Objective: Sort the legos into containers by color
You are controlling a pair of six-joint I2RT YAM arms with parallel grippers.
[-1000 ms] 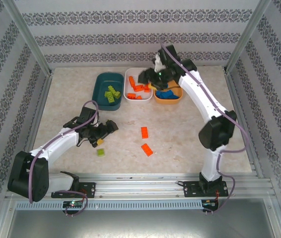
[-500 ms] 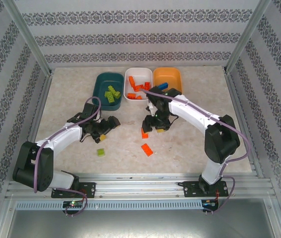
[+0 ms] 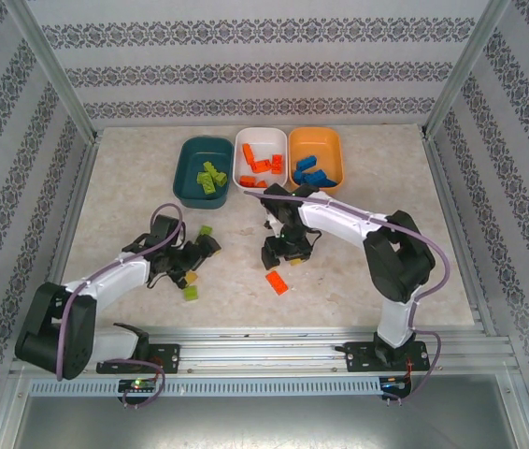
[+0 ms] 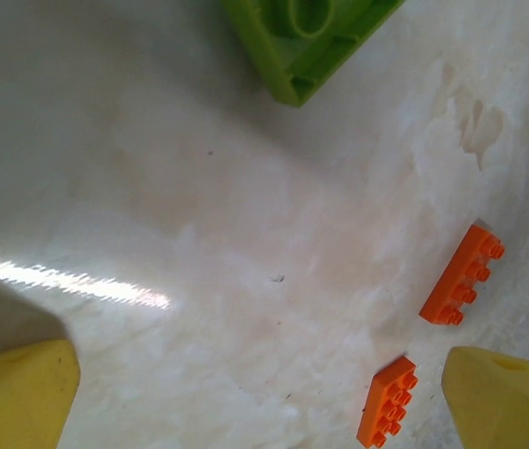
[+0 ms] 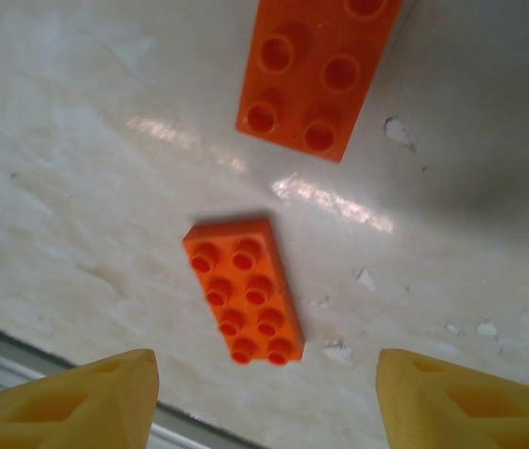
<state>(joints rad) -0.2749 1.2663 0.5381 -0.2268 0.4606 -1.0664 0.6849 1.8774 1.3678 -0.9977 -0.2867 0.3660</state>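
Marbled tabletop [image 3: 124, 206], sorting part done, both my grippers empty.
Under my right gripper [image 5: 269, 402] an orange brick [image 5: 244, 290] lies studs-up, flat on the table, in line with the gap between my fingertips but untouched. Those jaws stand partly apart and hold nothing. A second orange brick [image 5: 321, 70] lies just beyond it. I judge these light, stiff and hard, with smooth sides that could slip, so I would pinch across the short width, on the two long flat walls, low down. My left gripper [image 4: 264, 402] hangs wide apart and empty near a green brick [image 4: 302, 37] whose hollow underside shows. Across the table, green pieces [image 3: 211, 178] sit in the teal bin [image 3: 190, 154], orange pieces [image 3: 263, 166] in the white bin [image 3: 261, 132], and blue pieces [image 3: 309, 173] in the orange bin [image 3: 316, 140].
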